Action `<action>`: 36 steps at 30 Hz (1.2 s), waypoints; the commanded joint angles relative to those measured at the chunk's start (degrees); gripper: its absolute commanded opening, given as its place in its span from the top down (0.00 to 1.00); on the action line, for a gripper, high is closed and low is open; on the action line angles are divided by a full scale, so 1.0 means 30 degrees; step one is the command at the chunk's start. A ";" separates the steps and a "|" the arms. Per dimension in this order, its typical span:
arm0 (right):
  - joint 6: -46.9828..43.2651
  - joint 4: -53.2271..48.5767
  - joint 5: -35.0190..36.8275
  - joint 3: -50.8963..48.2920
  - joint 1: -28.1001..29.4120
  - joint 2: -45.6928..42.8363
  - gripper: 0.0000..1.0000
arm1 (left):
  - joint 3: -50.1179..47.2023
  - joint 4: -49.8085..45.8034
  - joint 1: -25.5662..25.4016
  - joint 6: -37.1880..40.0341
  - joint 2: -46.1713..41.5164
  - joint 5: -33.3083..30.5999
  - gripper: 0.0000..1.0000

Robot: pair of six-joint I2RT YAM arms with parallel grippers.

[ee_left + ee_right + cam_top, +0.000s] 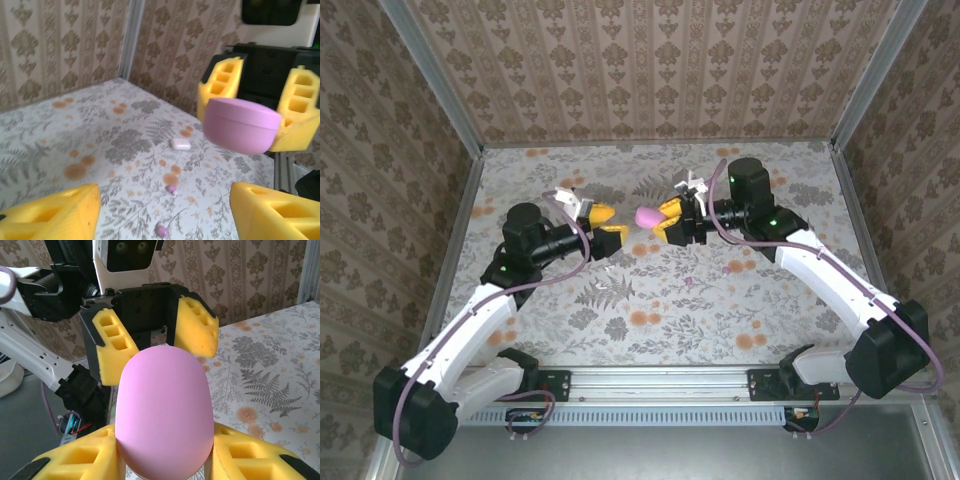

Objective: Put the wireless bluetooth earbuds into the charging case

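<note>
At the centre-left of the top view we found the left pincer (606,225) partly open and empty, its yellow fingers aimed at the other arm. Just right of it, at the middle of the frame, hung the pink charging case (647,216), lifted off the table (800,310). It was clamped between the fingers of the right pincer (667,222). In both wrist views the case looked shut, a smooth oval with no gap at the lid.

The two pinkish-purple earbuds (171,188) lay loose on the flowered cloth, low in the middle of the left wrist view and well apart from both pincers. A small white rounded piece (180,144) sat beyond them.

We judged the work to be at an early step: the case was presented in the air and no earbud was seated. Next, we thought, the open pincer would need to close in on the lid and lift it while the other arm held steady, and only then pick up an earbud.
</note>
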 commanded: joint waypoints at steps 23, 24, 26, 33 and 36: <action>-0.0320 -0.0341 -0.2231 0.1292 -0.0130 0.1044 0.60 | 0.1801 0.3916 -0.1369 -0.0204 0.3018 0.4298 0.36; -0.0373 -0.0411 -0.2229 0.1313 -0.0142 0.1045 0.60 | 0.1841 0.3863 -0.1370 -0.0203 0.3043 0.4281 0.38; -0.0440 -0.0438 -0.2246 0.1286 -0.0142 0.1016 0.60 | 0.1915 0.3873 -0.1427 -0.0203 0.3051 0.4290 0.39; -0.0566 -0.0297 -0.2272 0.1228 -0.0140 0.0932 0.60 | 0.2125 0.3403 -0.1589 -0.0264 0.3222 0.4421 0.45; -0.0503 0.0029 -0.2100 0.1030 -0.0121 0.0805 0.60 | 0.2235 0.3116 -0.1662 -0.0102 0.3223 0.4443 0.45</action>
